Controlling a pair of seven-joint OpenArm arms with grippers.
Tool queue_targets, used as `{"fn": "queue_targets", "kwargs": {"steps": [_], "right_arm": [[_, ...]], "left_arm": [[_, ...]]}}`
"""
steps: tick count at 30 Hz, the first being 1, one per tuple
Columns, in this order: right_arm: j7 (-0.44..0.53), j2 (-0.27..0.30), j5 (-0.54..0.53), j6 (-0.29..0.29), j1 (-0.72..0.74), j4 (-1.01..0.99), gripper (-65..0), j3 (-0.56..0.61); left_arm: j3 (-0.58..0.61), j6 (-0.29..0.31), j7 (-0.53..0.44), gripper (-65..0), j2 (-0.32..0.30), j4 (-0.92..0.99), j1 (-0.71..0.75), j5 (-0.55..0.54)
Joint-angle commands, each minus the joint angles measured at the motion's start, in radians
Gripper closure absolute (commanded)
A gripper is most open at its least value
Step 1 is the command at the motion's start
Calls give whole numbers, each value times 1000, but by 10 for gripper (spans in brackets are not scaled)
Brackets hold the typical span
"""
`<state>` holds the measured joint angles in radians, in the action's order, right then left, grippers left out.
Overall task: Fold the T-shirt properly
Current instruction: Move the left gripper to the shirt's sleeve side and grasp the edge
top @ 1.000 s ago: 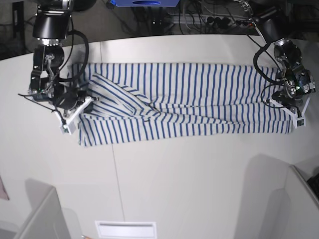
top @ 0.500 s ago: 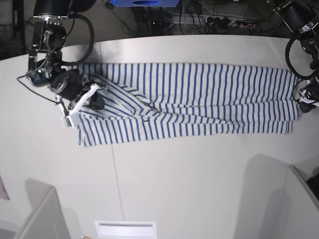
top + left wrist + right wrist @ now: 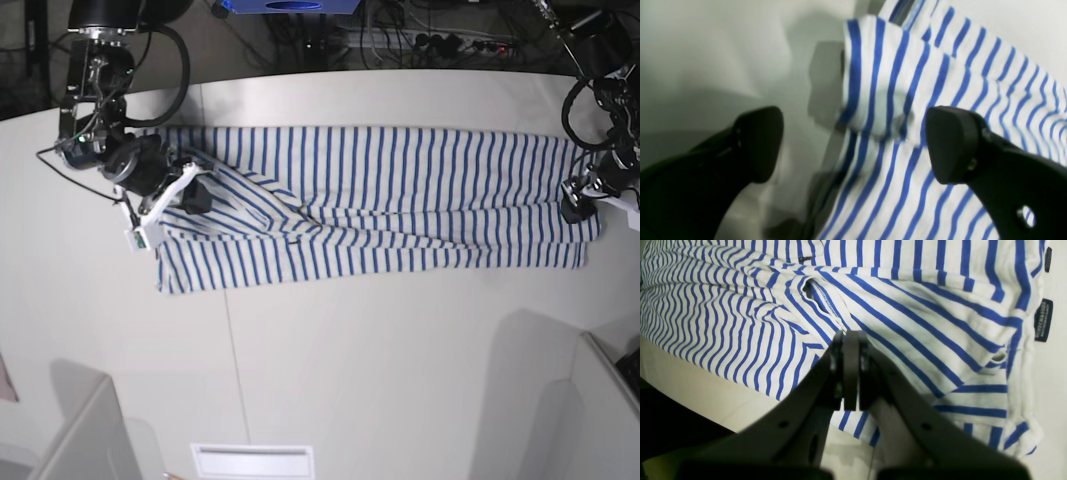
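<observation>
Two arms reach in over a pale, rounded desk (image 3: 350,380) in the base view, with a dark strip of cables and gear along the top of the frame behind it. The T-shirt (image 3: 400,200) lies stretched in a long band across the upper middle of the desk, folded lengthwise, its stripes running top to bottom. A white slotted plate (image 3: 252,461) sits at the bottom edge, and grey panels rise at the lower left and lower right corners. The right hand (image 3: 185,192) is at the upper left of the frame, over the shirt's left end, its arm coming down from the top corner. The left hand (image 3: 585,200) is at the far right edge, by the shirt's right end, its arm bending down from the upper right.

In the left wrist view, the left hand (image 3: 853,143) has its two black fingers (image 3: 950,146) spread wide apart with nothing between them; a rumpled corner of the T-shirt (image 3: 880,100) lies beyond the gap, on the pale desk (image 3: 723,50), which is blurred.

In the right wrist view, the right hand (image 3: 850,370) has its fingers pressed together, poised over the T-shirt (image 3: 907,323); whether any cloth is pinched I cannot tell. A small dark tag (image 3: 1043,320) shows at the right edge, and bare desk (image 3: 723,400) at lower left.
</observation>
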<state>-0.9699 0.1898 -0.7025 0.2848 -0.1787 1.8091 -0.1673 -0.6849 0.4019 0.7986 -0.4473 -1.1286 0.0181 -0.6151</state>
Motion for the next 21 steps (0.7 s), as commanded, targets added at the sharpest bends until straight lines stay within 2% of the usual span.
{"fn": "queue_targets", "kwargs": {"steps": [1,6,10,12,15,19,21], "right_arm": [[18,6,-16,4,11,14,0,-4],[18,4,-16,4,9,14,0,-1],[18,4,-16,4,-8,18,0,-7],[18,4,-16,4,-12,18,0,-7],[19,4,-16,4,-23,14,0,-8],[19,4,-16,4,-25,16,0,-8],[19,4,-19,4,-25,16,0,-8]], "left_arm": [[-2,5,-15,-650,-29,-3,-11,-9],[90,5,-51,-650,-26,8,-27,-13],[112,5,-46,-642,-26,26,-28,-15],[112,5,-46,-541,-25,38,-28,-10],[113,5,-46,-347,-25,78,-28,-10],[113,5,-46,0,-26,101,-28,-10],[112,5,-48,0,-29,95,-28,-9]]}}
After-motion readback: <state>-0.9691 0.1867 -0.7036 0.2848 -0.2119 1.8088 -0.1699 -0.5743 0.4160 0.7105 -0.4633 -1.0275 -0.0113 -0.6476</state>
